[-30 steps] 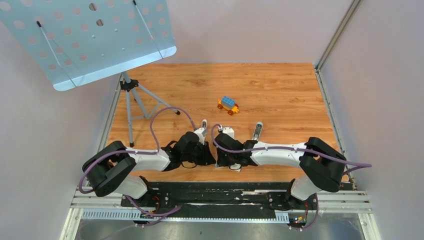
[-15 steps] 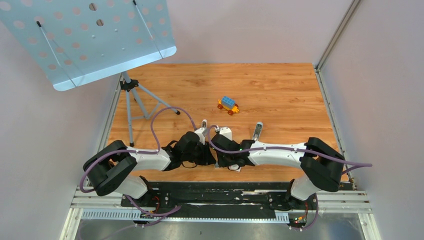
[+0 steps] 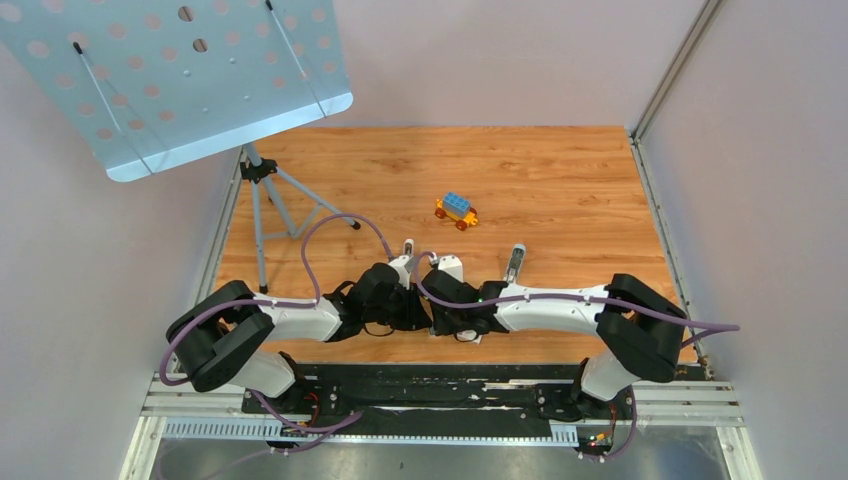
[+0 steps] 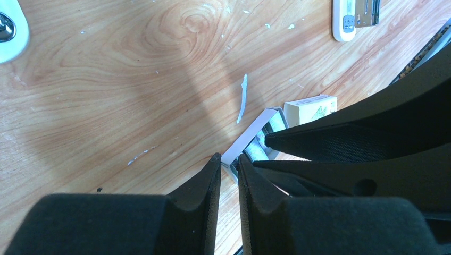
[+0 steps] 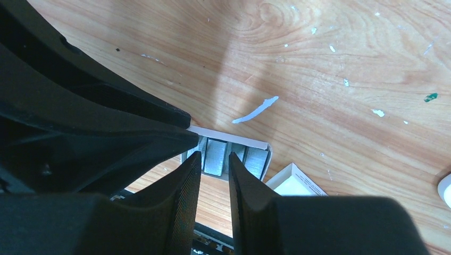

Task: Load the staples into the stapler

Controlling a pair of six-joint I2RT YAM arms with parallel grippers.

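Both arms fold inward, wrists meeting at near centre of table point(image 3: 560, 180). Here the left gripper point(image 4: 228, 161) has narrow jaws that pinch the near end of one wall of the tray point(image 4: 251, 132), a small open white card tray lying flat on the wood. The right gripper point(image 5: 214, 158) comes in from the right, jaws narrow too, tips down in the tray and part open astride one strip of the staples point(image 5: 217, 149). The staples are grey ribbed strips side by side in the tray. In the right wrist view the left gripper's black fingers cover the tray's left end.

The box point(image 4: 311, 108), small, white and printed, sits just right of the tray; contact unclear. A thin white sliver point(image 4: 243, 98) lies just far of the tray.

Farther and to the right is the stapler point(image 4: 351, 18), white with a metal part, well apart from both grippers and cut by the frame edge. Far left is a white-chrome thing point(image 4: 6, 29), also cut off.

Farther still, mid-table, is a toy point(image 3: 456, 210), a blue block on an orange wheeled base. The music stand point(image 3: 170, 80) is at the far left corner, on a tripod.
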